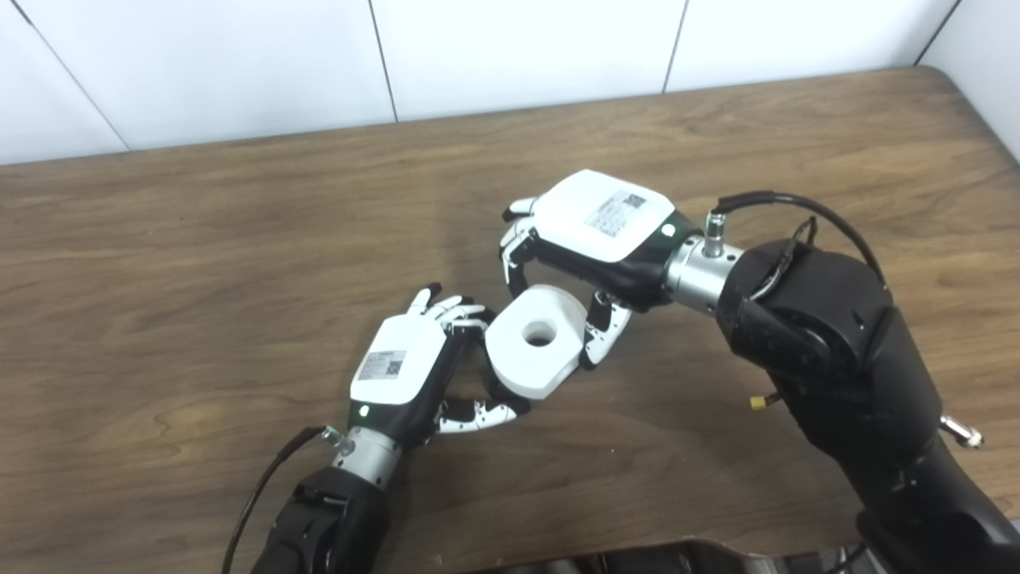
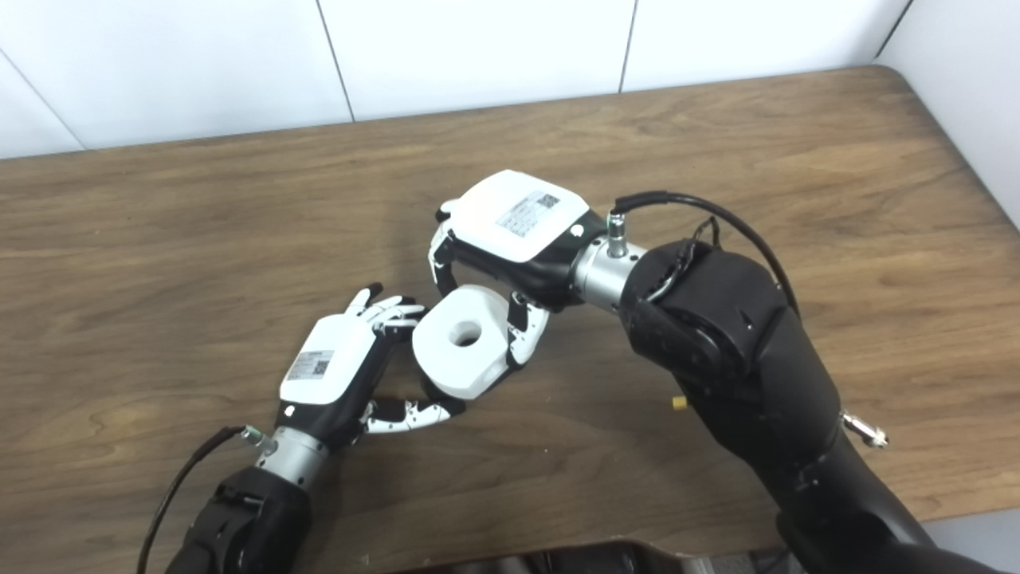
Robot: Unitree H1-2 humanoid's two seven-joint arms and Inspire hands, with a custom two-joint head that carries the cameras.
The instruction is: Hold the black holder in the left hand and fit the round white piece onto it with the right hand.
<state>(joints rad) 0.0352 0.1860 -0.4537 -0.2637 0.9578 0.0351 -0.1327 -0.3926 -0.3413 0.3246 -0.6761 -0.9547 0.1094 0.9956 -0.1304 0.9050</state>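
The round white piece (image 1: 532,341), a thick disc with a hole through its middle, hangs tilted just above the table at centre. My right hand (image 1: 598,231) comes down over it from the right and is shut on it, fingers (image 1: 514,259) on its far side and thumb on its near right side. My left hand (image 1: 402,367) sits lower left, its palm turned toward the piece, with fingers above and thumb (image 1: 478,414) below it. The black holder (image 1: 500,387) shows only as a dark sliver under the piece, inside the left hand's grasp.
The brown wooden table (image 1: 199,263) runs back to a white panelled wall (image 1: 518,48). Its right edge (image 1: 992,119) meets another white wall. My bulky right forearm (image 1: 829,351) covers the table's right front.
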